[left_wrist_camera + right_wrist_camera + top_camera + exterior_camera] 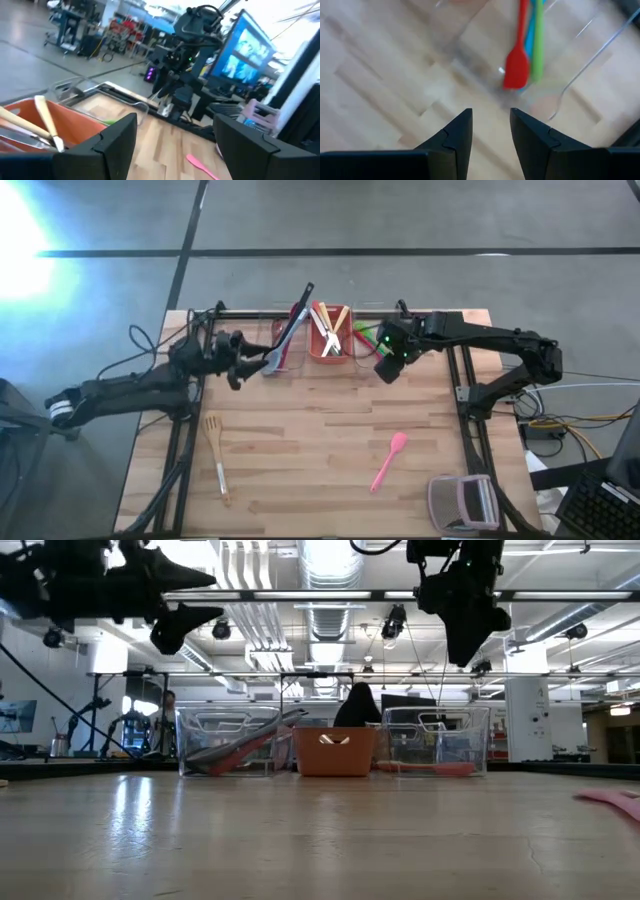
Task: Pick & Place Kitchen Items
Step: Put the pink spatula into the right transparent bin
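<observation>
The pale butcher-block worktop (320, 440) carries everything, and the orange-red rectangular bin (329, 340) at its far edge serves as the landmark. A clear plastic bin (283, 340) stands just left of the orange-red bin and another clear plastic bin (366, 338) just right of it.

The left pincer (236, 360) hangs in the air left of the orange-red bin, beside the left clear bin, its fingers spread wide with nothing between them. The right pincer (388, 365) hovers right of the orange-red bin, above the near edge of the right clear bin; its fingers stand a narrow gap apart and hold nothing.

A long grey-and-dark spatula (290, 330) leans out of the left clear bin. A wooden slotted fork-spatula with a pale handle (214, 452) lies on the bare worktop well in front of the orange-red bin and to its left. A pink silicone spoon (390, 460) lies well in front and to the right, far from both pincers. It looks light and slightly rubbery, so the flat handle near its middle is probably the safest hold; the bowl end may flex and slip.

Directly ahead of the right pincer, inside the right clear bin, lie a small red plastic spatula (517, 60), a thin green plastic utensil (536, 45) and a blue one (529, 35) side by side, already placed. Pale wooden sticks (330, 328) rest in the orange-red bin.
</observation>
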